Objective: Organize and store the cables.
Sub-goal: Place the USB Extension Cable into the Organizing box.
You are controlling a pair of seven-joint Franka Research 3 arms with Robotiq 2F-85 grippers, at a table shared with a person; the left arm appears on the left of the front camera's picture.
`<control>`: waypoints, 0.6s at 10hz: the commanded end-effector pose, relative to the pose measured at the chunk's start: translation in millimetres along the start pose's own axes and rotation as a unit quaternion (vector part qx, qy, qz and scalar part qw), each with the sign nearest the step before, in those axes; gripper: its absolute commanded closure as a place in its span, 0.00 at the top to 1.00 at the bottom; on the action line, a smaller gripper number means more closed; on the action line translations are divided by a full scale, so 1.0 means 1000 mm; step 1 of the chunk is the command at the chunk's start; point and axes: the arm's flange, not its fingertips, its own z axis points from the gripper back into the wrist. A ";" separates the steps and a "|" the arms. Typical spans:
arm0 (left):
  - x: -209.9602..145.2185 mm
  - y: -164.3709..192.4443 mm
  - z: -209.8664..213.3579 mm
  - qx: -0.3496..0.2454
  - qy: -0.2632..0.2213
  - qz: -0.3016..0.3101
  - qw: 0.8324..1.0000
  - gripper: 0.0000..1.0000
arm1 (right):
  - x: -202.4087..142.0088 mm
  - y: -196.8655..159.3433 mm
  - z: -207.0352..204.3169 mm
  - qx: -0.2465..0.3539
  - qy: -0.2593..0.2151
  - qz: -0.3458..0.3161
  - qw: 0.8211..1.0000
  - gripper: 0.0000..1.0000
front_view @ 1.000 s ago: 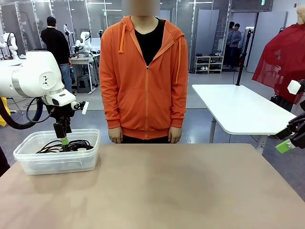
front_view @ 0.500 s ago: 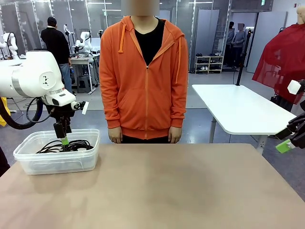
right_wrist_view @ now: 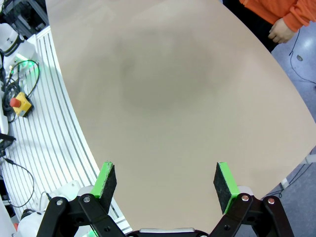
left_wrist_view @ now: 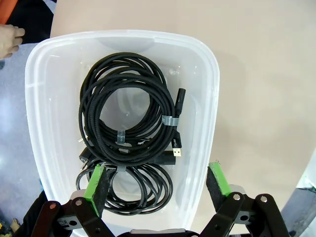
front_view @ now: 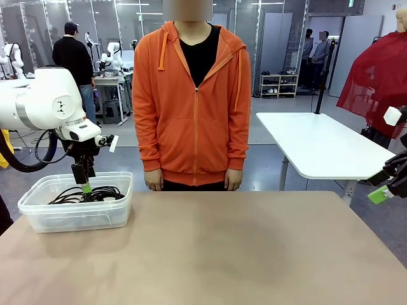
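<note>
Several coiled black cables (left_wrist_view: 128,133) lie inside a clear plastic bin (left_wrist_view: 207,108); some have chunky plug ends, and the coils are bound with small ties. In the front view the bin (front_view: 38,219) stands at the table's left with the cables (front_view: 89,194) showing over its rim. My left gripper (front_view: 85,186) hangs open just above the coils, pointing down into the bin, its green pads (left_wrist_view: 97,183) wide apart with nothing between them. My right gripper (front_view: 385,189) is off the table's right edge, also open and holding nothing, with green pads (right_wrist_view: 105,180) above the bare tabletop.
A person in an orange hoodie (front_view: 194,101) stands at the far side of the table, hands (front_view: 152,181) hanging down. The brown tabletop (front_view: 222,248) stretches bare from the bin to the right edge. A white table (front_view: 318,143) stands behind on the right.
</note>
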 end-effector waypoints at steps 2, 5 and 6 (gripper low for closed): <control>-0.002 0.000 -0.002 0.005 -0.001 0.000 1.000 1.00 | -0.001 0.001 0.001 -0.003 0.006 0.003 1.000 1.00; -0.002 0.000 -0.002 0.005 -0.001 0.000 1.000 1.00 | -0.001 0.001 0.001 -0.003 0.006 0.003 1.000 1.00; -0.002 0.000 -0.002 0.005 -0.001 0.000 1.000 1.00 | -0.001 0.001 0.001 -0.003 0.006 0.003 1.000 1.00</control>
